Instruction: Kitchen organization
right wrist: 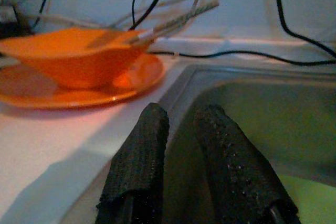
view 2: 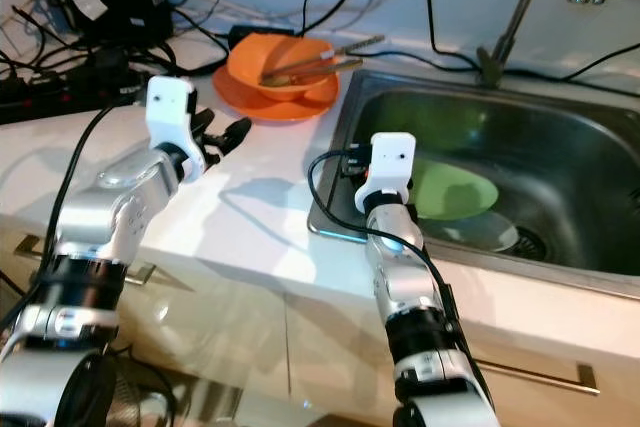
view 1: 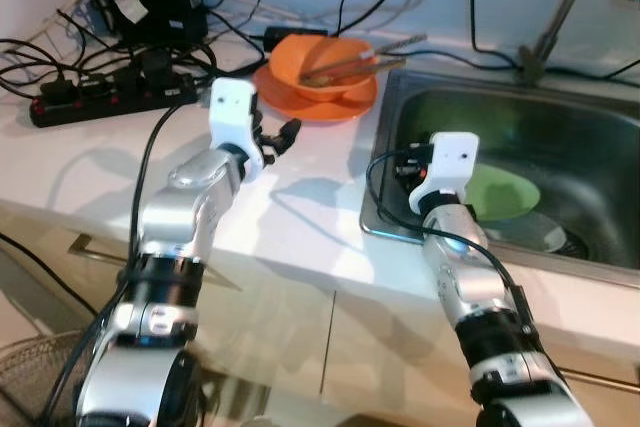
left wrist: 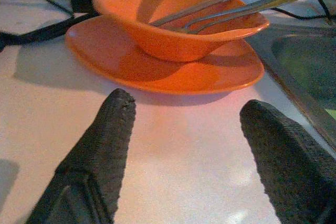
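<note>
My left gripper (left wrist: 184,145) hovers over the white counter (view 1: 300,217), fingers spread apart, holding nothing. Just ahead, an orange bowl (left wrist: 173,22) with utensils (left wrist: 231,6) sits on an orange plate (left wrist: 163,66). My right gripper (right wrist: 181,166), fingers nearly together, hangs at the sink (view 1: 560,147) edge above a green plate (view 1: 505,192).

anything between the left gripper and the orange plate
Nothing: in the left wrist view, only bare white counter lies between the open left gripper and the orange plate with its bowl.
</note>
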